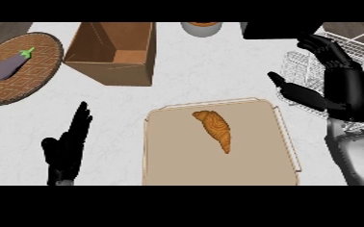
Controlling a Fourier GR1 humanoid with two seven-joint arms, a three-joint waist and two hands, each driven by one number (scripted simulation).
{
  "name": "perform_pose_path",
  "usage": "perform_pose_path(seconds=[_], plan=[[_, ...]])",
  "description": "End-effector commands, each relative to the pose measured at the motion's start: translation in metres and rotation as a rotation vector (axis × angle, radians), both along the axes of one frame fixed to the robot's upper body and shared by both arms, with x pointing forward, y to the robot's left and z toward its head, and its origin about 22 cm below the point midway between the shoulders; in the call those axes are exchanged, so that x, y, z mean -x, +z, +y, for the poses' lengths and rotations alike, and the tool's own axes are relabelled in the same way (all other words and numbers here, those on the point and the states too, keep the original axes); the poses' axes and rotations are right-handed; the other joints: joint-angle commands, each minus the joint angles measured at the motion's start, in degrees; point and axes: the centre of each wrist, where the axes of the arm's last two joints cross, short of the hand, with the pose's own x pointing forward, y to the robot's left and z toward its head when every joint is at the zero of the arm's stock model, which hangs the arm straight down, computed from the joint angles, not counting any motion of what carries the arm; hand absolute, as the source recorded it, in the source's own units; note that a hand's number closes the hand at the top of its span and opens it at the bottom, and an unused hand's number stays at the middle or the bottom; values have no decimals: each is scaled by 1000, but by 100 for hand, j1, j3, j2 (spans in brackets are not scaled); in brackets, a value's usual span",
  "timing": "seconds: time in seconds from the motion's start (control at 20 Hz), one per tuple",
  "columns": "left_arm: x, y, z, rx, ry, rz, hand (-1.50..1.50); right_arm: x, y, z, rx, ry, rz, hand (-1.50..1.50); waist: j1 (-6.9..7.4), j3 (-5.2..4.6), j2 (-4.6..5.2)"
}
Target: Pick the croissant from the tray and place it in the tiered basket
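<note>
A golden-brown croissant [214, 128] lies on the beige tray [171, 163] in the lower middle of the head view, its tip pointing toward the lower right. My right hand [334, 84] hovers to the right of the tray, open, with fingers spread and thumb reaching toward the tray's right edge; it holds nothing. The white wire tiered basket [302, 69] stands behind that hand at the right edge, partly hidden by it. My left hand [70, 146] rests open at the lower left, fingers pointing up.
An open cardboard box [117, 53] stands at the back, left of centre. A woven round mat [35, 69] at the far left carries a purple eggplant [14, 65]. A grey bowl [202, 29] sits at the back edge. A dark block [277, 30] lies at the back right.
</note>
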Motion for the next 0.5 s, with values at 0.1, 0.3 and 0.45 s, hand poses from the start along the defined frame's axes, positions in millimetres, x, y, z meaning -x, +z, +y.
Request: perform_pose_path(seconds=[0.1,0.3,0.45], plan=[[10,-24,-20,-24,-26,53,0,31,-30,7,-63,14,-37,-150,69,12,-24],[10,-21,-5,-29,-8,57,0,61,-5,29,146,56,129,-150,11,-2,-59],[7,-23,-11,-40,-9,69,0,64,-2,23,348,91,333,-150,-29,-22,-68]])
